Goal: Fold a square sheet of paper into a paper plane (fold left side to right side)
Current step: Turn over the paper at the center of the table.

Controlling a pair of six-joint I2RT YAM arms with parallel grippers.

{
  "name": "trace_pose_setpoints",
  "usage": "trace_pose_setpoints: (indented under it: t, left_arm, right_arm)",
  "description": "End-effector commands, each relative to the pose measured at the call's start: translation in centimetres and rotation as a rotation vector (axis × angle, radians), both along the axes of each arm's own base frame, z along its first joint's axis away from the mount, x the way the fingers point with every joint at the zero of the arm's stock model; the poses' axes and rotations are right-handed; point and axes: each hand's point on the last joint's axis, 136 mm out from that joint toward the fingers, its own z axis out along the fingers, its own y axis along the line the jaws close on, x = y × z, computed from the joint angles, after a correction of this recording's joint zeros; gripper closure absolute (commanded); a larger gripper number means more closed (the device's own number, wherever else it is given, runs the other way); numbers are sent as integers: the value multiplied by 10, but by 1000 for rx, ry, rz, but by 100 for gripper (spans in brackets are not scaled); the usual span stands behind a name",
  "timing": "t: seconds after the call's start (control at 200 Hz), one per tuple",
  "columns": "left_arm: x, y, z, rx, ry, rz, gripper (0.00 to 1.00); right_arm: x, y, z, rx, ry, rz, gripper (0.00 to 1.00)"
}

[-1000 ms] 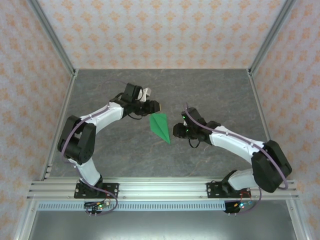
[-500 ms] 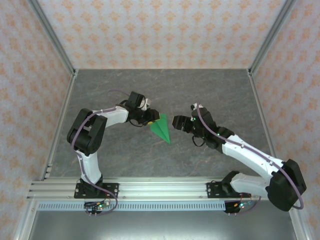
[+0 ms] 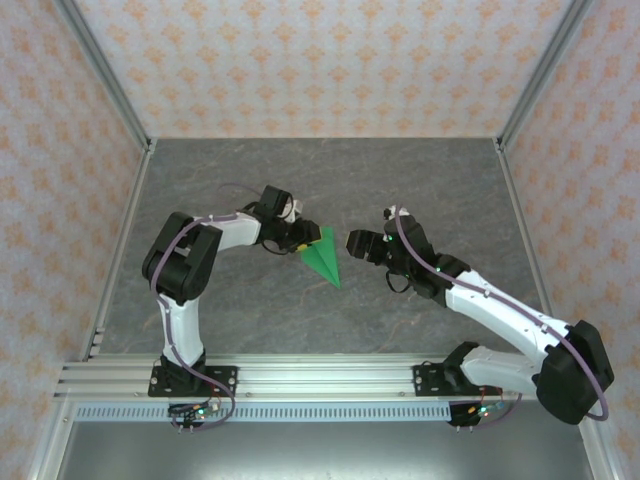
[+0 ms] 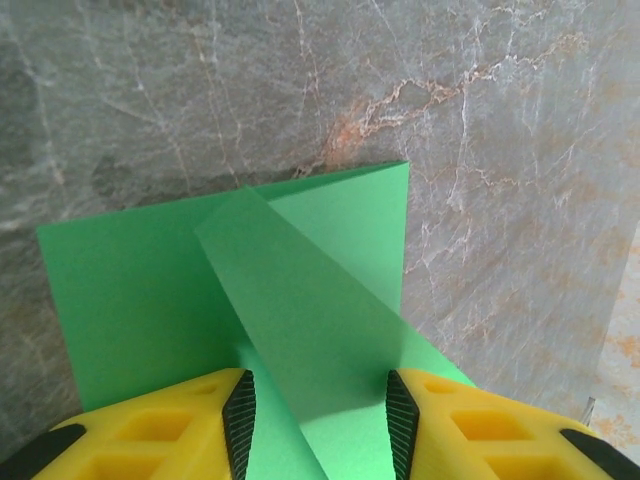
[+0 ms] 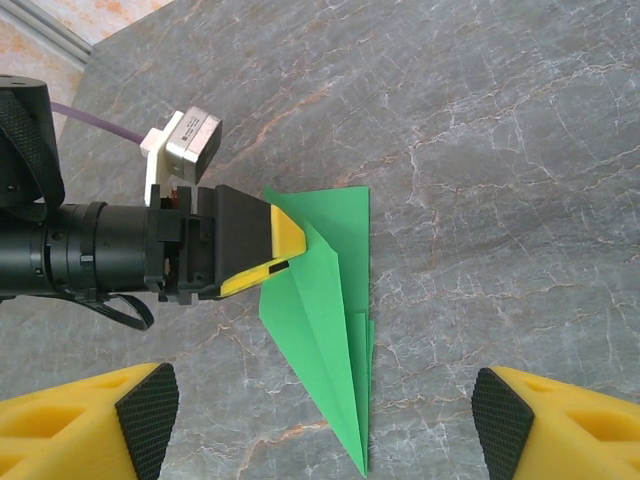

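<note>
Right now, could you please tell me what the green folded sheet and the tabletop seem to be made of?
The green folded sheet looks like thin matte paper, judging by its sharp creases and flat overlapping flaps. The tabletop is grey with white and rust veins like marble. It could be real stone or a printed laminate; I cannot tell which.

Alt text: A robotics lab test cell, seen from above. A grey marble-patterned table (image 3: pixel 420 180) forms the floor of a small booth. Along the table's left, right and far edges stand wall panels (image 3: pixel 320 60) printed with a repeating orange motif. At the table's far corners, slanting aluminium frame posts (image 3: pixel 105 70) join them. A slotted aluminium rail (image 3: pixel 320 378) runs along the table's near edge. Two white-and-black robot arms are bolted to it side by side, the left arm (image 3: pixel 178 325) and the right arm (image 3: pixel 490 300). Purple cables (image 5: pixel 95 118) trail along the arms. Small circuit boards (image 3: pixel 195 410) with lit indicator lights hang just nearer than the rail.
</note>
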Motion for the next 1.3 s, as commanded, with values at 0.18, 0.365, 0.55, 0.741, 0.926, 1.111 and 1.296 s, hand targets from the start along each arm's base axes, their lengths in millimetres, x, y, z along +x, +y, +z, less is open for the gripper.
trace_pose_setpoints:
  t: [0.18,0.365,0.55,0.741,0.926,1.111,1.296]
  left_arm:
    - [21,-17,12,-75,-45,3,68]
    - [30,-23,37,-123,-126,-15,82]
    - [34,-28,76,-169,-223,-35,93]
    - [35,-20,163,-207,-379,-49,95]
    - [31,-11,244,-256,-520,-48,95]
    - [23,-14,308,-356,-628,-54,95]
    - [10,-20,348,-448,-688,-80,95]
  right_arm:
    - [-1,-5,0,-4,-14,-12,16]
    - [1,-6,3,98,-2,7,0]
    - [5,-9,8,243,29,90,0]
    - [26,-32,39,472,-41,120,0]
    - [33,-24,78,597,-98,257,0]
    - [29,-13,118,696,-195,354,0]
    - [22,5,134,735,-217,412,0]
